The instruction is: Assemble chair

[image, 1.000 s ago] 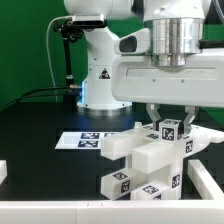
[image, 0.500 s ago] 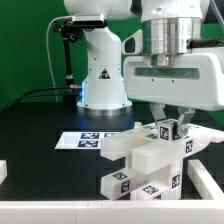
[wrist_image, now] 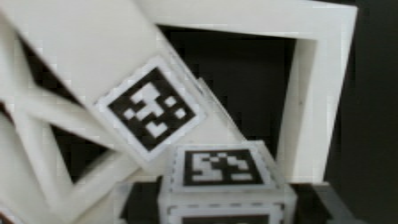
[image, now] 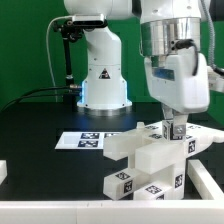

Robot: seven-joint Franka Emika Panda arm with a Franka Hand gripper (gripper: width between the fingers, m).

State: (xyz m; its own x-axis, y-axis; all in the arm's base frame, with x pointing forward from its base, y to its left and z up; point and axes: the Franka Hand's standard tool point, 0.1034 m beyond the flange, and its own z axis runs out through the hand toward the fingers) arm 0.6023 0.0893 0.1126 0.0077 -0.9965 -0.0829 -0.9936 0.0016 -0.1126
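The chair parts (image: 140,155) are white blocks with black-and-white tags, stacked together right of centre in the exterior view. A leg bar (image: 135,185) with tags lies in front. My gripper (image: 176,128) points straight down onto the top of the stack, with its fingers on either side of a small tagged cube. In the wrist view the cube (wrist_image: 219,172) sits right between the jaws, with a tagged white slanted bar (wrist_image: 151,105) and a white frame (wrist_image: 329,110) beyond it. The fingers hide part of the cube in the exterior view.
The marker board (image: 85,140) lies flat on the black table behind the parts. The robot base (image: 100,75) stands at the back. White blocks sit at the left edge (image: 3,172) and right edge (image: 205,182) of the exterior view.
The hand has turned about its vertical axis over the cube, from broadside to nearly edge-on. It stays at the same spot and height. The parts have shifted slightly to the right.
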